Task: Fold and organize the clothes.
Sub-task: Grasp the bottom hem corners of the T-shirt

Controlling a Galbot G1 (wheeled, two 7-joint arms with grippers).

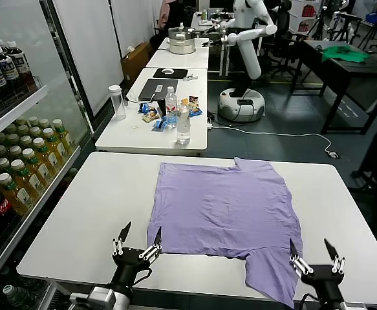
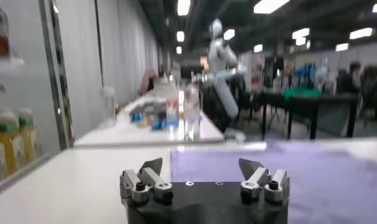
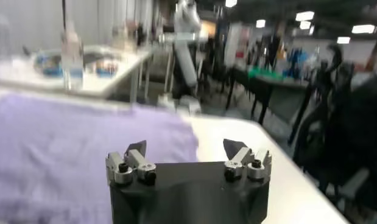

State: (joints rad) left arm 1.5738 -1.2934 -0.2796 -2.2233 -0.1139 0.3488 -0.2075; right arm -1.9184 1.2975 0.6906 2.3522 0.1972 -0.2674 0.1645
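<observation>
- Fingers on both grippers are spread wide and holding nothing. Left gripper point(image 1: 137, 243) sits low at the near edge of the white rectangular table point(image 1: 85, 219), right gripper point(image 1: 316, 253) low toward the near right corner.
- Soft lavender-purple short-sleeved T-shirt point(image 1: 227, 210) lies spread flat on the table, a bit right of centre. One long side lies along the far edge side, and one sleeve flops toward the near edge between the two grippers, closer to the right one, with its tip draping right at the table's rim.
- Left wrist view: the purple cloth point(image 2: 279, 164) starts just ahead of the left gripper's point(image 2: 204, 172) fingers and runs off toward the right arm's side. So the shirt's near left corner is just beside that gripper, not touching as far as I can tell.
- Right wrist view: the shirt point(image 3: 66, 146) is ahead of and inboard from the right gripper point(image 3: 187, 153), bare table on the outer side.
- My guess: nothing's folded yet. The shirt's long axis looks like it runs left-to-right, and each arm has a near corner in front of it. The left is nearer its corner; the right has that dangling sleeve to sort out first.
</observation>
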